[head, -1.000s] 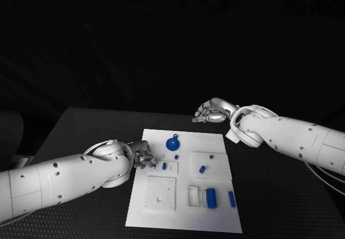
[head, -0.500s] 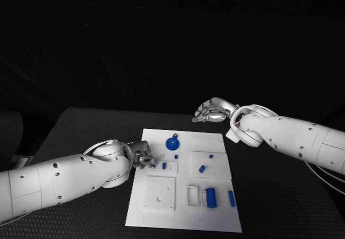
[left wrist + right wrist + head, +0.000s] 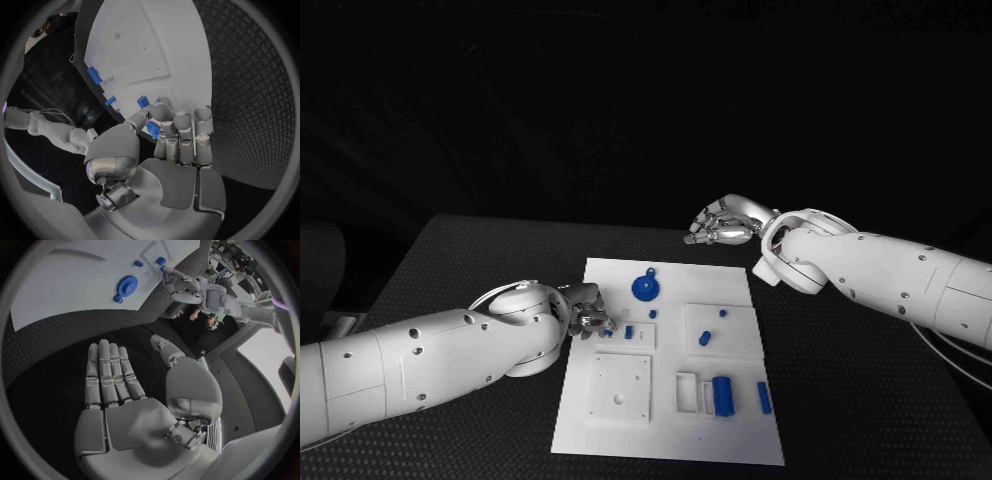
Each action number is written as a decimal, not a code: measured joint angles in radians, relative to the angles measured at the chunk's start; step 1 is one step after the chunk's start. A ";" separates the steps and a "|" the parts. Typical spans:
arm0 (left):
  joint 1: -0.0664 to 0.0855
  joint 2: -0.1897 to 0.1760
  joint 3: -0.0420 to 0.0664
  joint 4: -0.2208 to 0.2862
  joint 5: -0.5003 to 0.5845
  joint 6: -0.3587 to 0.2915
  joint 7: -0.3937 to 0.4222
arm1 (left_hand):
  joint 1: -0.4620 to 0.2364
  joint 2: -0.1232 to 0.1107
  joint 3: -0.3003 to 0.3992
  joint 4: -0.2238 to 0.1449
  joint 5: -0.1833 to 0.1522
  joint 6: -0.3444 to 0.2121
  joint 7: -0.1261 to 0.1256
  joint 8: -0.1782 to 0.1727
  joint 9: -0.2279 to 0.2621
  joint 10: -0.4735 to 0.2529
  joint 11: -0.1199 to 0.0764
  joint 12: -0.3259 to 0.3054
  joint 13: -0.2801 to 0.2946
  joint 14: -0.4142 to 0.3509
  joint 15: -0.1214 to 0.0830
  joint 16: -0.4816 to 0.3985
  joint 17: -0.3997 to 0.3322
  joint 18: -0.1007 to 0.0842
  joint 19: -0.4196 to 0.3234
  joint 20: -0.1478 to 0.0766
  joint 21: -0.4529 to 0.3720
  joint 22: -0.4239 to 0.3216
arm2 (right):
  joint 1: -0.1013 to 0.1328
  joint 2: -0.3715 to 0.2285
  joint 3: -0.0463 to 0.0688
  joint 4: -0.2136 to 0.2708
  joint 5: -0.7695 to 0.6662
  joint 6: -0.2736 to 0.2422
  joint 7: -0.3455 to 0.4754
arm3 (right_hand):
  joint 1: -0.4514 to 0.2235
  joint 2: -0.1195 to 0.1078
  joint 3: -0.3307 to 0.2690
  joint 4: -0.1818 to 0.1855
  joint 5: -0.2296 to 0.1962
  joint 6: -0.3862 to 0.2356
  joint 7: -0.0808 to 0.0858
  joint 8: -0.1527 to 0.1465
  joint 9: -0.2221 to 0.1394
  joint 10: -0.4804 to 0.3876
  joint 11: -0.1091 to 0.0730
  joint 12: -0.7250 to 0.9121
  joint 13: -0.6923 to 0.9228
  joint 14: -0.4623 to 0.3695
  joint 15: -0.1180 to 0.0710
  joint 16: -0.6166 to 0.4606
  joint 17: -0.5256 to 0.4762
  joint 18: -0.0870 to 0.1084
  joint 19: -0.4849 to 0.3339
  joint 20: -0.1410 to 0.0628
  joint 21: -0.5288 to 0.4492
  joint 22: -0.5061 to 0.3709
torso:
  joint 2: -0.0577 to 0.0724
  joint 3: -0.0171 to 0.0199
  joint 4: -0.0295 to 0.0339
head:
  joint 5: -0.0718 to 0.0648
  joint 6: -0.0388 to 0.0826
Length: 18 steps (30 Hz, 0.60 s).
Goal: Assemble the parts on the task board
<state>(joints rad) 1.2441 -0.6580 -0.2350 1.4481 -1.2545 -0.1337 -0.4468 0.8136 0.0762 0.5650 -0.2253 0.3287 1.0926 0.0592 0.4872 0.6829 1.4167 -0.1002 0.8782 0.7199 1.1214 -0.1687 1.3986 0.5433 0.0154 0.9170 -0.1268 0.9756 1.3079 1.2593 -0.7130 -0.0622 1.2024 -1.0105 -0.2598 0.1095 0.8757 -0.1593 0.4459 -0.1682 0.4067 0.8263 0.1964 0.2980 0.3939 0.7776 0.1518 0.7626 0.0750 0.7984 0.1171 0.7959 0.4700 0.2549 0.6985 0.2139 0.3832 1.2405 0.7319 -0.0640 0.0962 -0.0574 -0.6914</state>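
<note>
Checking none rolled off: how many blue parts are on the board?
8 visible: round part, small one, two by the left hand at and, two at and, bars and. Fingers may hide more.

The scene was dim, its background black. The task board (image 3: 675, 365) stood brightest. Wrist views bent straight edges strongly.

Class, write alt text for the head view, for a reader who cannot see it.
The robot's left hand pinches a small blue part at the left edge of a white task board on a black table. The right hand hovers open beyond the board's far edge.
</note>
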 measured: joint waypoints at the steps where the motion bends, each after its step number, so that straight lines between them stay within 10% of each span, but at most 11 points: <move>1: 0.000 0.000 0.000 0.000 -0.001 0.000 0.000 | 0.000 0.000 0.000 0.000 0.001 0.000 0.000 0.000 0.000 0.000 0.000 0.000 0.000 0.000 0.000 0.000 0.000 0.000 0.000 0.000 0.000 0.000 | 0.000 0.000 0.000 0.000 0.000 0.000 0.000 | 0.000 0.000 0.000 0.000 0.000 0.000 0.000 0.000 0.000 0.000 0.000 0.000 0.000 0.000 0.000 0.000 0.000 0.000 0.000 0.000 0.000 0.000 | 0.000 0.0000 0.0000 | 0.000 0.000; 18: -0.002 0.001 0.000 0.005 -0.018 0.011 0.000 | 0.000 0.000 -0.001 -0.002 0.001 0.003 -0.002 0.004 0.001 -0.001 -0.001 0.000 0.001 0.000 0.000 0.000 0.000 0.000 0.000 0.000 0.000 0.000 | 0.000 -0.002 0.000 0.001 0.000 0.000 0.000 | 0.000 0.000 0.000 0.000 0.000 0.000 0.000 0.000 -0.001 0.000 0.000 0.000 -0.001 0.000 0.000 0.000 -0.001 0.000 0.000 0.000 0.000 0.001 | 0.000 0.0002 -0.0005 | -0.002 -0.002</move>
<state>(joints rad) 1.2423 -0.6570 -0.2355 1.4529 -1.2726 -0.1224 -0.4468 0.8138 0.0763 0.5644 -0.2273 0.3299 1.0951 0.0568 0.4911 0.6840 1.4159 -0.1009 0.8781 0.7208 1.1216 -0.1689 1.3986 0.5431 0.0153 0.9170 -0.1268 0.9756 1.3077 1.2593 -0.7150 -0.0623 1.2032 -1.0104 -0.2598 0.1095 0.8757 -0.1593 0.4459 -0.1682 0.4067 0.8263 0.1964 0.2980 0.3931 0.7776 0.1518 0.7626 0.0743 0.7984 0.1171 0.7959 0.4691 0.2549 0.6985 0.2139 0.3832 1.2414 0.7317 -0.0639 0.0957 -0.0597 -0.6933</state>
